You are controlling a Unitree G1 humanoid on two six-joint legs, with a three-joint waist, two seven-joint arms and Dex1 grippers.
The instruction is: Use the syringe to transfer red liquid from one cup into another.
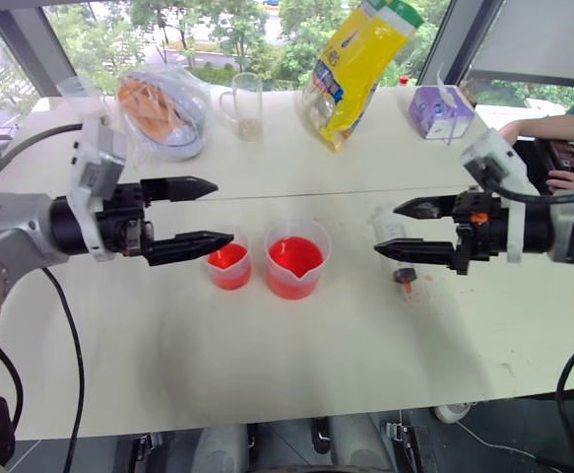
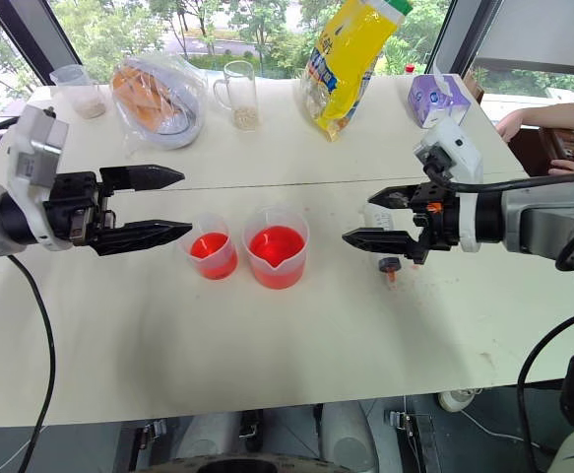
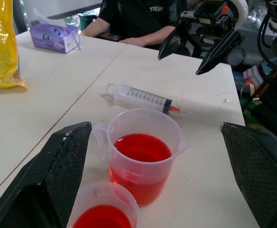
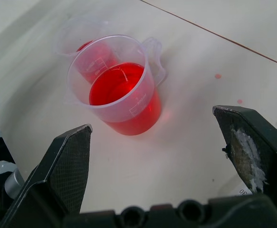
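the left gripper (image 1: 200,216) hangs above the table (image 1: 267,374) with its two fingers wide apart and nothing between them, just left of the smaller cup (image 1: 228,264). the right gripper (image 1: 401,230) faces it from the other side, also wide and empty. under the right gripper the syringe (image 3: 140,97) lies flat on the table, orange tip toward the near edge. between the two grippers stand the smaller cup and the spouted beaker (image 1: 295,259), side by side, both holding red liquid (image 4: 115,84). behind them are a glass mug (image 1: 244,102), a yellow bag (image 1: 357,64), a wrapped bowl (image 1: 162,108) and a tissue box (image 1: 438,108). a person's arm (image 1: 554,128) rests at the far right.
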